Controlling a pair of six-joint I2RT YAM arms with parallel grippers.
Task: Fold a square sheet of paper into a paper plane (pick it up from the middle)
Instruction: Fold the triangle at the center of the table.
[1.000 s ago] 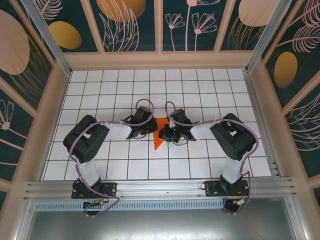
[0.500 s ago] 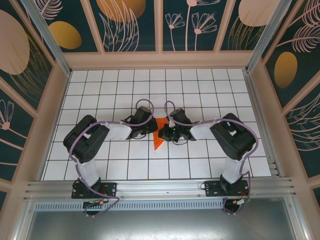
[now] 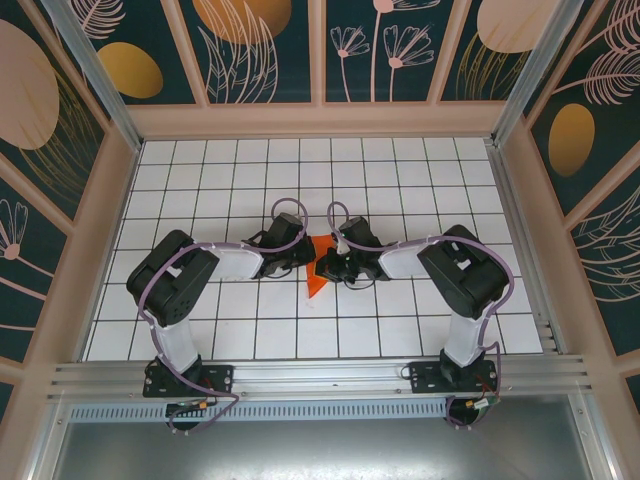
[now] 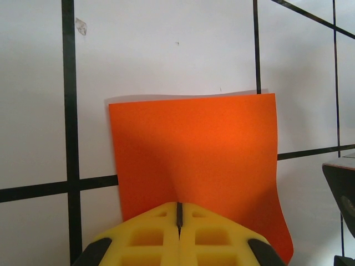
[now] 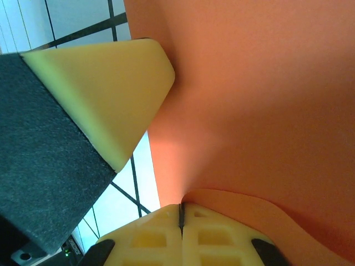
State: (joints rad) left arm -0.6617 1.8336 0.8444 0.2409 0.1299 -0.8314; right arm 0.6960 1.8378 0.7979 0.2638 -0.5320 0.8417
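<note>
Paper sheet point(image 3: 314, 282), bright orange-red and unmarked, lies on the white tiles in the middle of the table point(image 3: 200, 180), between the two grippers. From above it shows as a narrow wedge, its long axis running far to near and its tip toward the arm bases. At the left wrist its far edge point(image 4: 194, 100) lies straight and flat. There the left gripper point(image 4: 178, 208) is closed on the inner part of the sheet. The right gripper point(image 5: 181, 209), also closed, pinches a curled-up edge.
</note>
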